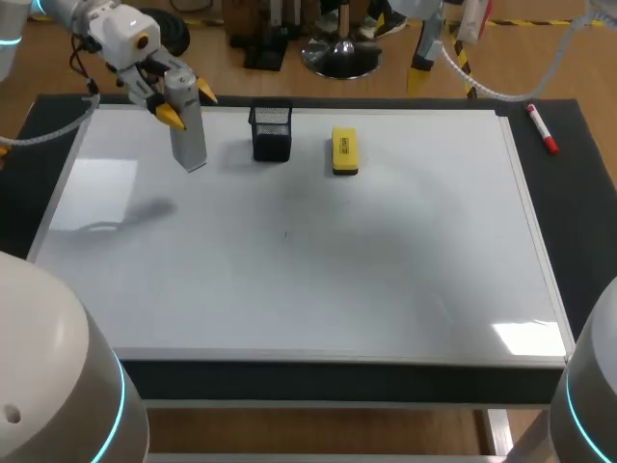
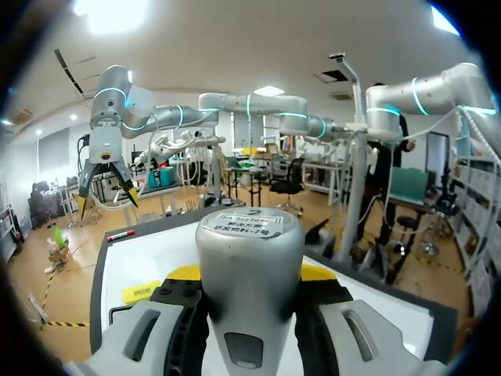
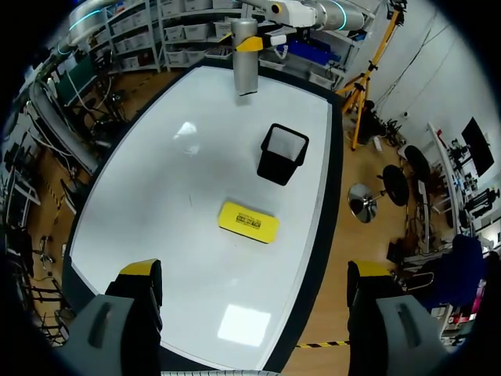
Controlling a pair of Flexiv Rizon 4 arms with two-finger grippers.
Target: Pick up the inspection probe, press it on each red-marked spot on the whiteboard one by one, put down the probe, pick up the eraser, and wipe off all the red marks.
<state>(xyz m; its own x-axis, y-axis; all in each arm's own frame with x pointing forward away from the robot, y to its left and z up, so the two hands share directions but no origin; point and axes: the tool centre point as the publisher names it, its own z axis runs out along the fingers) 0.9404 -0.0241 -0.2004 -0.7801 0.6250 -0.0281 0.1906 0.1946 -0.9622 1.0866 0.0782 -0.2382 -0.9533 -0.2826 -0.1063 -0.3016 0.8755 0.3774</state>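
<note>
The whiteboard (image 1: 289, 270) covers most of my dark tabletop (image 1: 578, 193). Over its far left corner, my left end effector (image 1: 188, 104) clamps the grey probe (image 1: 190, 140) upright. Next come a black mesh cup (image 1: 272, 132), the yellow eraser (image 1: 344, 151) and a red marker (image 1: 541, 128). My right end effector (image 3: 254, 274) hangs spread wide. A speck mid-board is too small to read.

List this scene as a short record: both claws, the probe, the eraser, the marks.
left claw: shut on the inspection probe, held clear above the far left corner of the whiteboard
right claw: open, empty, high over the board
eraser: yellow, flat on the board beside the black mesh pen holder
red marker: off the board, on the black tabletop
red marks: none visible
</note>
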